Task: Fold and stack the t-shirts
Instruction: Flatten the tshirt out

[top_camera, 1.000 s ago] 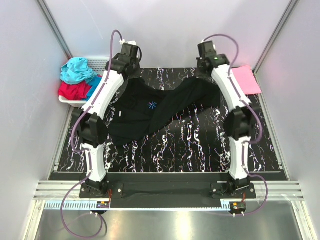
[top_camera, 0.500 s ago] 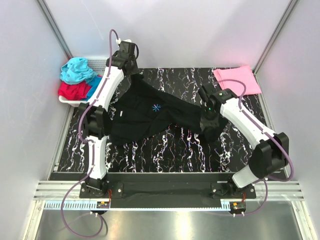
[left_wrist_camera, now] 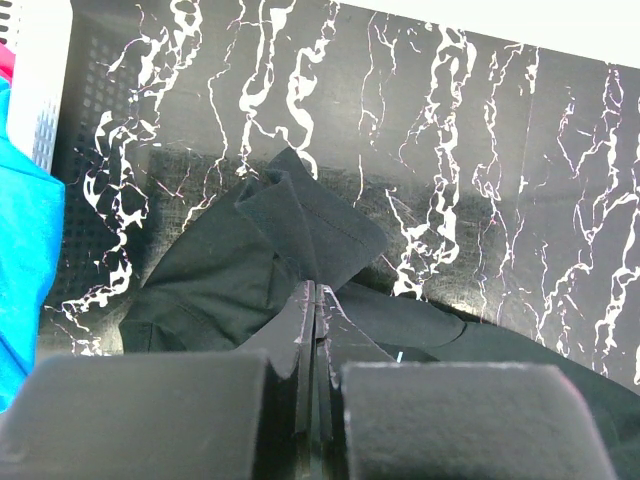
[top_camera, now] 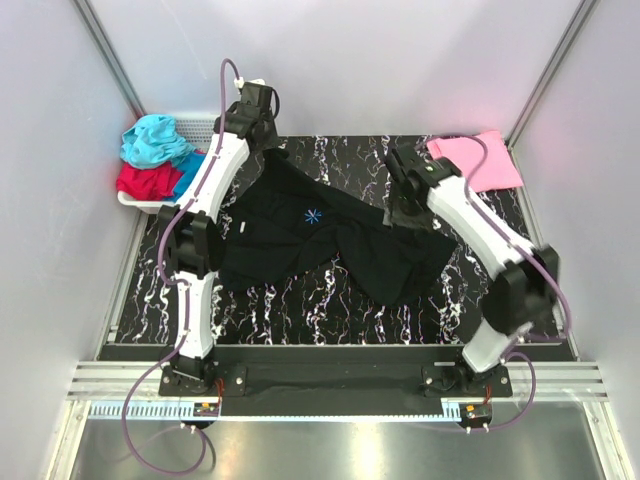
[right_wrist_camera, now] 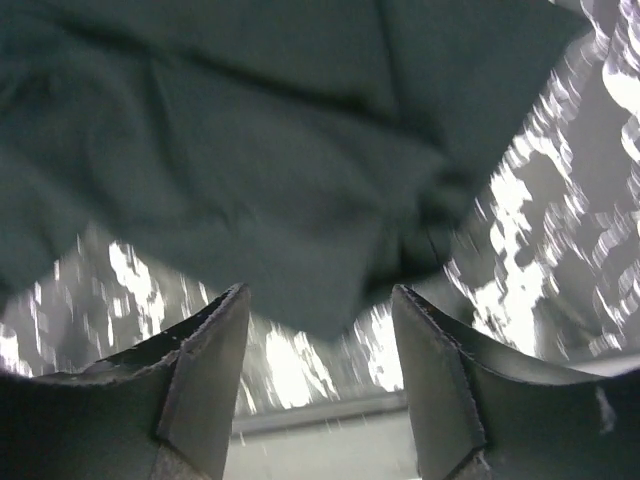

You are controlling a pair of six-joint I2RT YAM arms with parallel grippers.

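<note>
Seen from above, a black t-shirt [top_camera: 330,235] with a small light-blue starburst lies crumpled across the middle of a dark marbled table [top_camera: 400,310]. The left gripper [left_wrist_camera: 313,297], its jaws pressed together, pinches the shirt's corner toward 11 o'clock. The right gripper [right_wrist_camera: 320,300], jaws spread wide, hovers over the shirt's edge toward 2 o'clock. A pink t-shirt [top_camera: 480,158] lies at the table's 2 o'clock corner. Teal [top_camera: 155,138] and red [top_camera: 145,182] shirts fill a white basket [top_camera: 200,125] at 10 o'clock.
</note>
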